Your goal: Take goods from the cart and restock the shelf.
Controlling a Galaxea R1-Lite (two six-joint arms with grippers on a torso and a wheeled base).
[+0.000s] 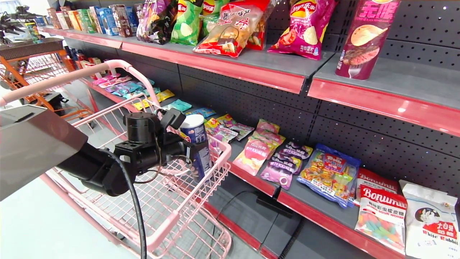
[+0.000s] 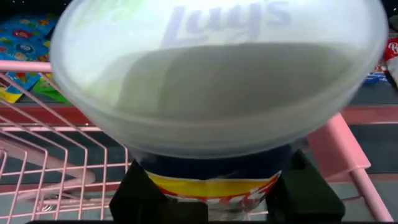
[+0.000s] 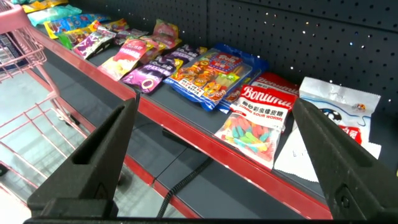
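Over the pink cart [image 1: 224, 151], the chip canister [image 1: 197, 144] stands upright at the basket corner nearest the shelf: a tall dark blue tube with a red-and-yellow band and a pale plastic lid (its top sits above the rim). The left gripper [image 1: 192, 153] reaches in level from the side, fingers clamped on the tube's body. Farther right, the right gripper [image 3: 214, 155] is held level, spread wide and empty, in front of the lower shelf [image 1: 309, 205].

We see the grey, red-edged upper shelf [image 1: 273, 61] bearing chip bags [image 1: 230, 28] and a maroon canister [image 1: 363, 39]; on the lower shelf [image 1: 312, 199] candy packets [image 1: 330, 174] lie flat, a white bag [image 1: 431, 223] at the right end. The pink cart [image 1: 172, 217] stands on the floor [image 1: 36, 223].
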